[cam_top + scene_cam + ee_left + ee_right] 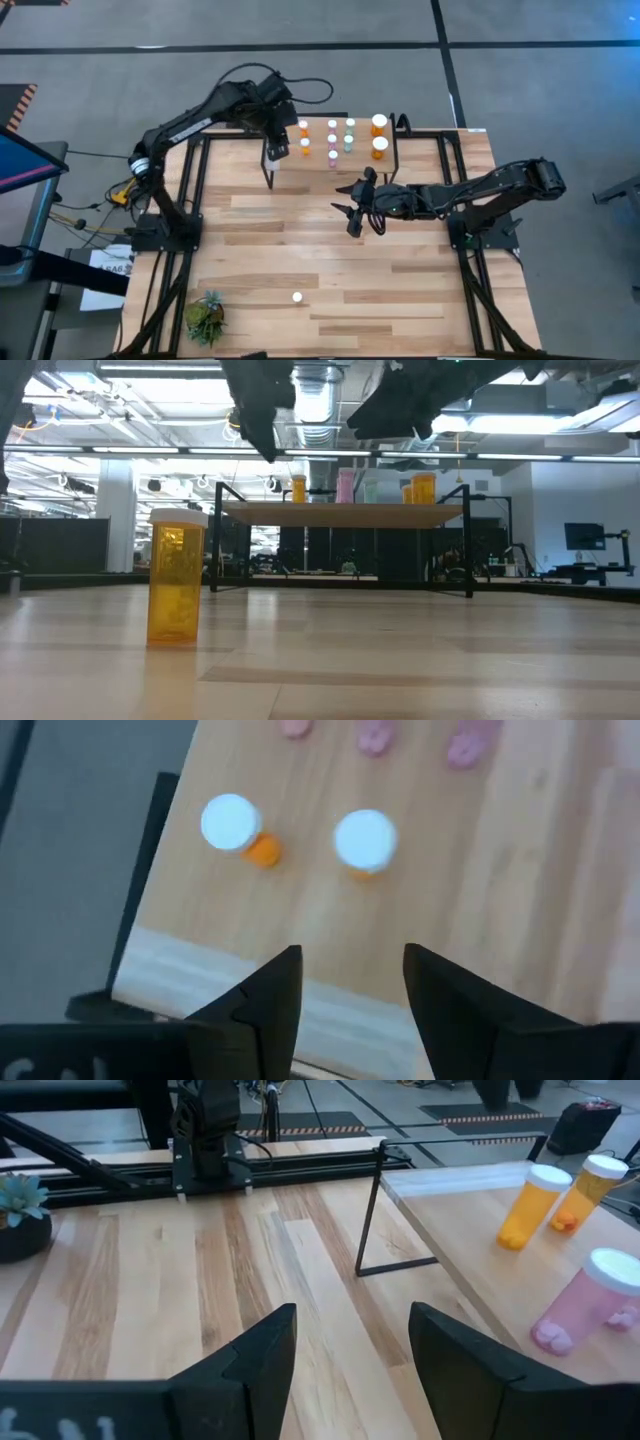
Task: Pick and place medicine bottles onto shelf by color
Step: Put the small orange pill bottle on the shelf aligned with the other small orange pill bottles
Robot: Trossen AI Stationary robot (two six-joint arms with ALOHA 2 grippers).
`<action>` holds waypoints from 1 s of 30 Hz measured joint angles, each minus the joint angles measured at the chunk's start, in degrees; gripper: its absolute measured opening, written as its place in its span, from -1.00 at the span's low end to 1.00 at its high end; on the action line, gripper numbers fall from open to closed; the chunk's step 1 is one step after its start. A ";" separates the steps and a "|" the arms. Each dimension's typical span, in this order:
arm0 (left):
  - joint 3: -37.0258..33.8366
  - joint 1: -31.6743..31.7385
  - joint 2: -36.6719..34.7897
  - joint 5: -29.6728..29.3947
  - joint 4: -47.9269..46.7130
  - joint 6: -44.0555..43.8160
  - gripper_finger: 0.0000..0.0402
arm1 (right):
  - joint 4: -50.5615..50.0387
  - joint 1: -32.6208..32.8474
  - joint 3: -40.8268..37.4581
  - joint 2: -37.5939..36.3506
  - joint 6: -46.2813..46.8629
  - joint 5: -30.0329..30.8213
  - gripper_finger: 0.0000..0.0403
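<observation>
The shelf (pixel 390 160) stands at the table's far side and bears several white-capped bottles: small orange ones (pixel 304 136) at its left end, then pink ones (pixel 332 143), teal ones (pixel 349 133) and two larger orange ones (pixel 380 135). One orange bottle (pixel 175 575) stands upright alone on the tabletop near the front edge; it also shows in the high view (pixel 297 297). My left gripper (pixel 350 975) hangs open and empty above the shelf's left end, over the whitish strip (pixel 190 970), beside two small orange bottles (pixel 231 823). My right gripper (pixel 350 1345) is open and empty above the table's middle, in front of the shelf.
A small green plant (pixel 205 318) stands at the table's near left corner. The shelf's thin black legs (pixel 370 1220) reach down to the tabletop. The arm bases (pixel 165 230) stand at the table's left and right sides. Bare wood lies between the shelf and the lone bottle.
</observation>
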 joint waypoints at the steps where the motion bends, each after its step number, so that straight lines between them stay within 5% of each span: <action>1: 0.00 -0.32 -1.06 0.75 -0.24 -0.70 -0.19 | 0.00 0.00 0.00 0.00 0.37 0.02 0.08; 6: -6.00 -5.63 -8.90 5.21 3.96 -1.82 -0.19 | -0.58 0.78 0.00 -0.01 1.59 0.03 0.07; 15: -33.62 -27.63 -23.28 6.01 24.95 -12.11 -0.19 | -3.55 4.47 -0.07 -4.57 2.44 5.71 0.07; 23: -43.15 -48.56 -21.24 -1.19 37.34 -23.70 -0.19 | -6.09 7.64 -0.06 -9.04 2.56 10.37 0.07; 30: -42.66 -56.51 -13.59 -4.67 42.02 -27.88 0.03 | -7.44 11.66 -0.04 -11.58 3.56 15.90 0.07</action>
